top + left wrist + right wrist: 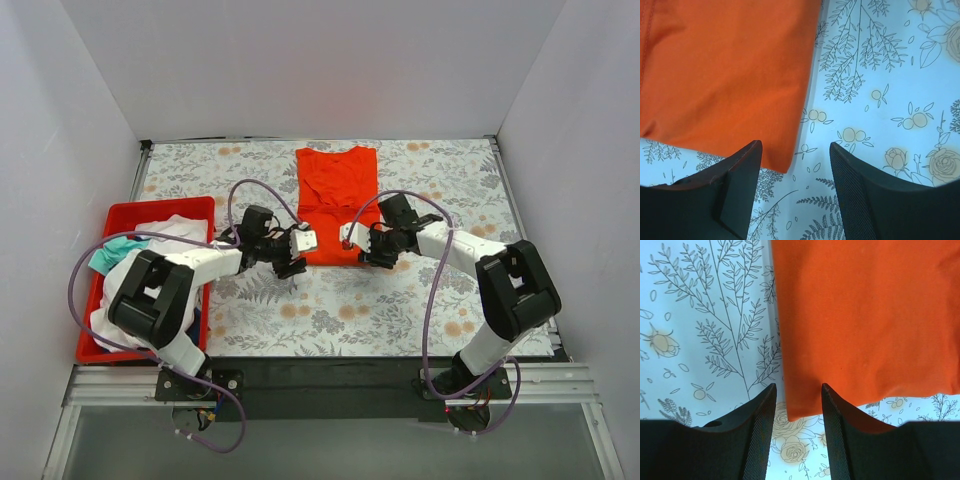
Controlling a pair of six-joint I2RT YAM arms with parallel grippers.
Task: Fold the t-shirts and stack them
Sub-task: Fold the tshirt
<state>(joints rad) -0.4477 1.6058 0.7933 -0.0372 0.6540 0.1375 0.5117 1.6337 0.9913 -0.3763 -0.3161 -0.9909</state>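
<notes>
Early in the job, by the look of things. Done so far: orange-red t-shirt [335, 195] narrowed into a long strip, sides folded in, collar at the far end, flat on the floral-printed table [420, 310] at centre, just beyond both arms. Left to do, judging from this: a crosswise fold of that strip, then the same for the white t-shirt [178, 230] and teal t-shirt [108, 256], heaped crumpled in the red plastic bin [160, 207] at the left; no stack begun. Left gripper [298, 252] parted at the strip's near left corner, holding nothing. Right gripper [360, 248] likewise parted, straddling the near right corner, cloth unpinched. Smooth matte knit, straight crisp edges, squared corners.
</notes>
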